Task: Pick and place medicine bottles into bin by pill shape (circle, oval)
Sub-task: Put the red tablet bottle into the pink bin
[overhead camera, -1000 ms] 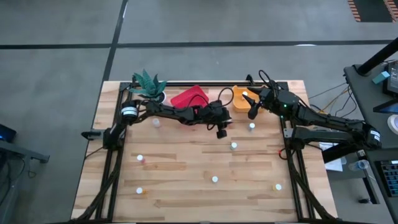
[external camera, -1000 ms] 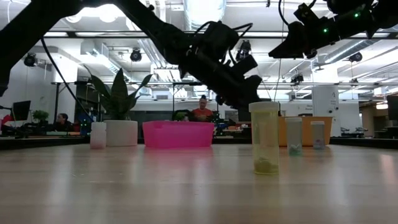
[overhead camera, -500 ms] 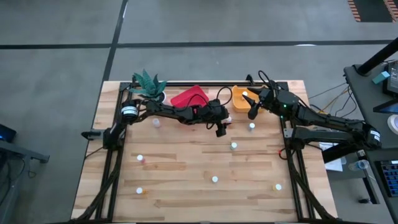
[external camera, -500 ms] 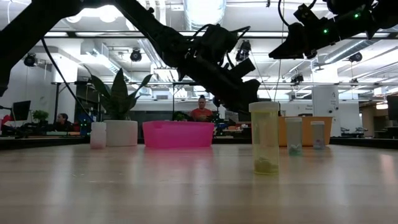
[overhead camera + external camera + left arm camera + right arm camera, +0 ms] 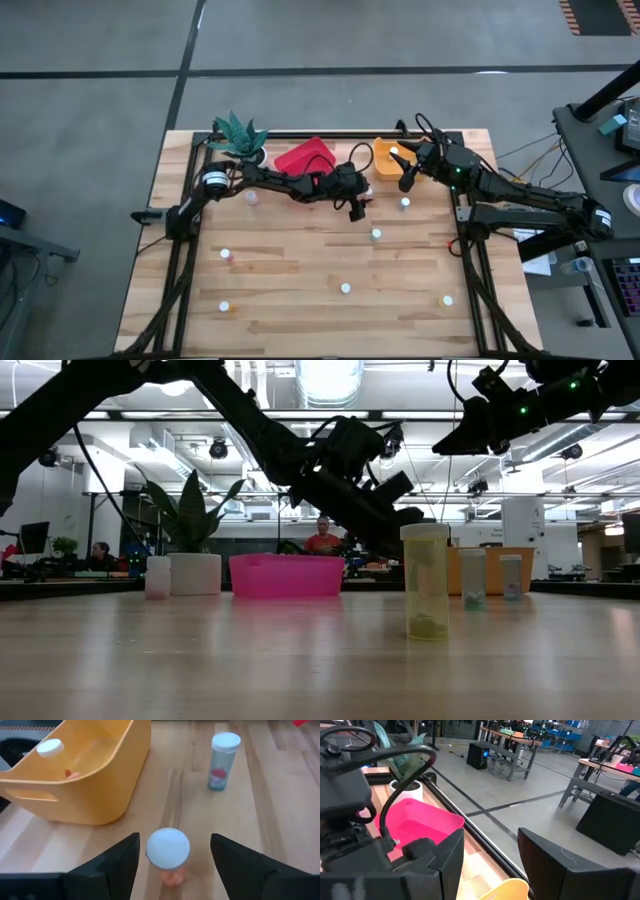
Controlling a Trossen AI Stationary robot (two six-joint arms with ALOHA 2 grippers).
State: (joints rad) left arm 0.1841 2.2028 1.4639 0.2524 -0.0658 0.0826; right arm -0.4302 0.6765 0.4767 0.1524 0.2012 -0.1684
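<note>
My left gripper (image 5: 358, 208) is open just in front of the orange bin (image 5: 384, 162). Its fingers (image 5: 120, 862) stand on either side of an orange-bodied, white-capped bottle (image 5: 168, 855) that stands upright on the table, with a gap on both sides. A teal-labelled bottle (image 5: 223, 761) stands farther off, and one bottle (image 5: 50, 748) lies inside the orange bin (image 5: 75, 775). My right gripper (image 5: 404, 181) is open and empty, held high over the orange bin's near right corner. Several more bottles stand across the table, such as two (image 5: 375, 234) (image 5: 345, 288) near its middle.
The pink bin (image 5: 305, 157) stands left of the orange one at the far edge. A potted plant (image 5: 237, 133) is at the far left corner. Bottles also stand at the left (image 5: 226, 255) (image 5: 224, 307) and the near right (image 5: 446, 299). People sit in the room beyond.
My left gripper has come down a little toward the bottle in front of the orange bin. My right arm has kept still.
</note>
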